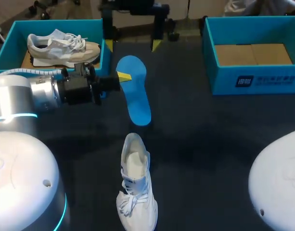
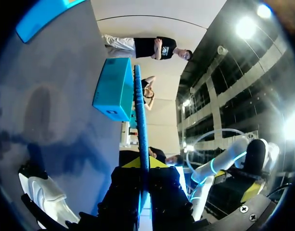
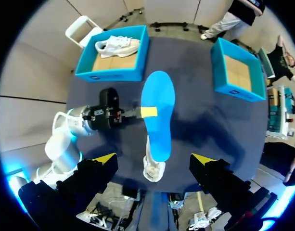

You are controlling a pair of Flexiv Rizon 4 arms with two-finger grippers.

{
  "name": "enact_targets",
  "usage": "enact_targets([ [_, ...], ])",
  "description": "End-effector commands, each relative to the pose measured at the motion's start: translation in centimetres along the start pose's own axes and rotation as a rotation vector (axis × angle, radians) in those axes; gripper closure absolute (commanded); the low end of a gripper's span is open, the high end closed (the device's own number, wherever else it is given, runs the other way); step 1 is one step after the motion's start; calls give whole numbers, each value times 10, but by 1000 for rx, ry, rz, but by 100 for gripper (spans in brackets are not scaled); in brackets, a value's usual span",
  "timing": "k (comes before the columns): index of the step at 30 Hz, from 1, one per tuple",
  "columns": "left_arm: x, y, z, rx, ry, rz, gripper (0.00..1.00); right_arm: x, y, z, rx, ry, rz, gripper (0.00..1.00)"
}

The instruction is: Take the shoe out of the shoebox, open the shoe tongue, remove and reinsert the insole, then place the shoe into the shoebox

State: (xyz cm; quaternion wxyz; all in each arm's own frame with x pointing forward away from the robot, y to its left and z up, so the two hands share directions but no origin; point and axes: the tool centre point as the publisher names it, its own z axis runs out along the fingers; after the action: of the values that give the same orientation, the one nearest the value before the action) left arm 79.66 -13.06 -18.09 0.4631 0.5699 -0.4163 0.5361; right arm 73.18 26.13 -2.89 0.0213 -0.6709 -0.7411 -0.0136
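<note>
Gripping the blue insole (image 1: 135, 89) by one long edge, left jaws hold it lifted over the middle of the tabletop (image 1: 210, 139). Right jaws hang high above, spread wide, holding nothing. White shoe (image 1: 135, 185) lies near the near edge, laces up. Left shoebox (image 1: 7, 48) and right shoebox (image 1: 253, 79) sit at the far corners.

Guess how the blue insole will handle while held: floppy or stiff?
Likely fairly stiff: pinched in the left gripper, the blue insole looks straight edge-on, no droop. Probably light, being thin. Pinched at one side edge, it might pivot if bumped.
</note>
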Motion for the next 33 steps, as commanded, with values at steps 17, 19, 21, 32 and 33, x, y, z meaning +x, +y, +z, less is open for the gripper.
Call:
enact_targets([
  [17, 0, 1, 0, 2, -2, 1, 100, -13, -11, 9, -16, -28, 63, 0],
  [19, 0, 1, 0, 2, -2, 1, 100, -17, -10, 9, -10, -5, 73, 0],
  [21, 0, 1, 0, 2, -2, 1, 100, -21, -9, 9, -7, 56, 74, 0],
  [32, 0, 1, 0, 2, -2, 1, 100, -55, -6, 23, 2, 488, 62, 0],
  [33, 0, 1, 0, 2, -2, 1, 100, -55, -6, 23, 2, 488, 62, 0],
])
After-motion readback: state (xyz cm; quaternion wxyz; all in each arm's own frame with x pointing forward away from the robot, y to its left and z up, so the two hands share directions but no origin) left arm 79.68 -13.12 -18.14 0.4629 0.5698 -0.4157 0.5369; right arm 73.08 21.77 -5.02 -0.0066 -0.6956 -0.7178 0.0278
